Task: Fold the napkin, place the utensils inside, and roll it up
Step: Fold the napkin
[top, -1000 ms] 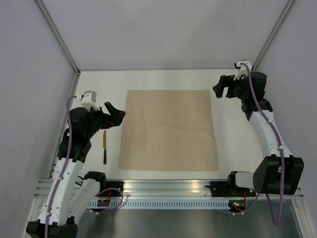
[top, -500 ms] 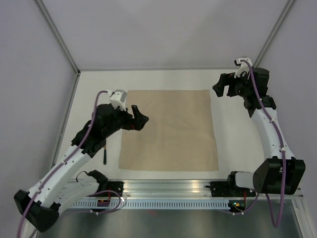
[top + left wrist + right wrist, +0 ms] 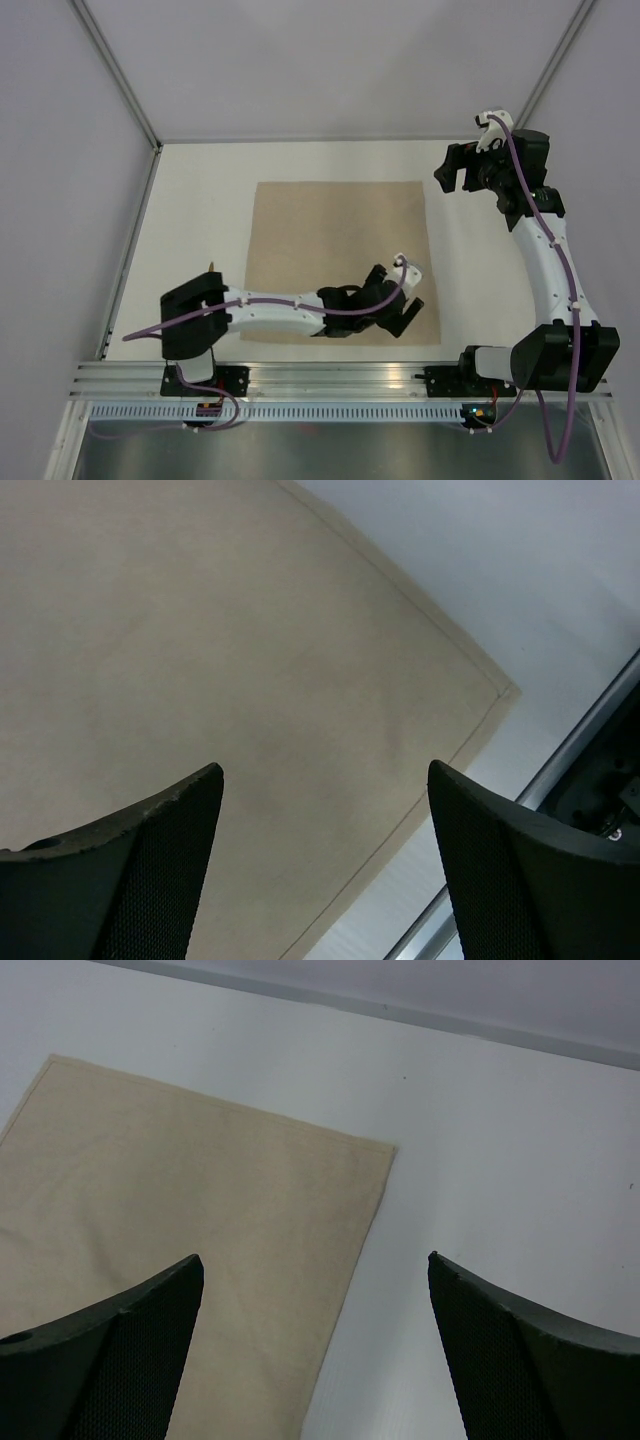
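Two arms: both reach out over a white table (image 3: 200, 200) from bases at its near edge, one on each side of a napkin (image 3: 340, 250).
Napkin: a plain beige-tan square of cloth, lying flat and unfolded in the middle of the table, its edges square to the table's edges.
Left arm (image 3: 270, 310): stretched low and sideways along the napkin's near edge, its wrist over the napkin's near right corner.
Left jaws: spread wide and holding nothing. In the left wrist view the two dark fingers frame flat cloth (image 3: 200, 630), with the corner seam up to the right and a metal rail (image 3: 590, 730) beyond it.
Right arm (image 3: 545, 250): reaching up the right side of the table, its wrist just outside the napkin's far right corner.
Right jaws: spread wide and holding nothing. In the right wrist view they frame the napkin's far right corner (image 3: 180, 1190) and bare table (image 3: 500, 1160) beside it.
Utensil (image 3: 211, 266): only a small brownish tip shows, on the table left of the napkin, at the far side of the left arm's black shoulder block. The rest is hidden by the arm.
Surroundings: pale grey walls (image 3: 320, 60) close in the table on three sides.
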`<action>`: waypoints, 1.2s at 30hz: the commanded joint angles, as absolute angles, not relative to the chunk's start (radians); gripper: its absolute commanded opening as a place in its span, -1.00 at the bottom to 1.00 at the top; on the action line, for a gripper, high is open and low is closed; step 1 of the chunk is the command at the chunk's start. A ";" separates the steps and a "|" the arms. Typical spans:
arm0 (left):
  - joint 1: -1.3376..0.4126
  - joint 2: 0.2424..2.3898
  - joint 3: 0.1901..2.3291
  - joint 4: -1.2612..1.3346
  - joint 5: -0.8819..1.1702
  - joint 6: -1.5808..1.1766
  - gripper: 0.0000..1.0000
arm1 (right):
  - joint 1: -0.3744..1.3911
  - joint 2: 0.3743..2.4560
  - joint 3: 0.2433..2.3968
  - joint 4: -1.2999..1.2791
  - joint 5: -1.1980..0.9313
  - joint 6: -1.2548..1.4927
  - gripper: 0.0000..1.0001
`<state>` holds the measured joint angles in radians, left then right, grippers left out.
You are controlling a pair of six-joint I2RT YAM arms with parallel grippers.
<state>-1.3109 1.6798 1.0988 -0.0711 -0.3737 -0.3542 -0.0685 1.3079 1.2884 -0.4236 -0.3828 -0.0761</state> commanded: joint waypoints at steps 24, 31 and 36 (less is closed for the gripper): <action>-1.480 2.177 1.437 0.150 -0.291 -0.221 0.21 | -0.069 1.307 1.301 -0.436 -0.330 -0.067 0.96; -1.485 2.213 1.436 0.146 -0.298 -0.219 0.06 | -0.069 1.312 1.296 -0.437 -0.325 -0.069 0.96; -1.485 2.224 1.436 0.141 -0.327 -0.224 -0.18 | -0.069 1.315 1.296 -0.437 -0.327 -0.067 0.96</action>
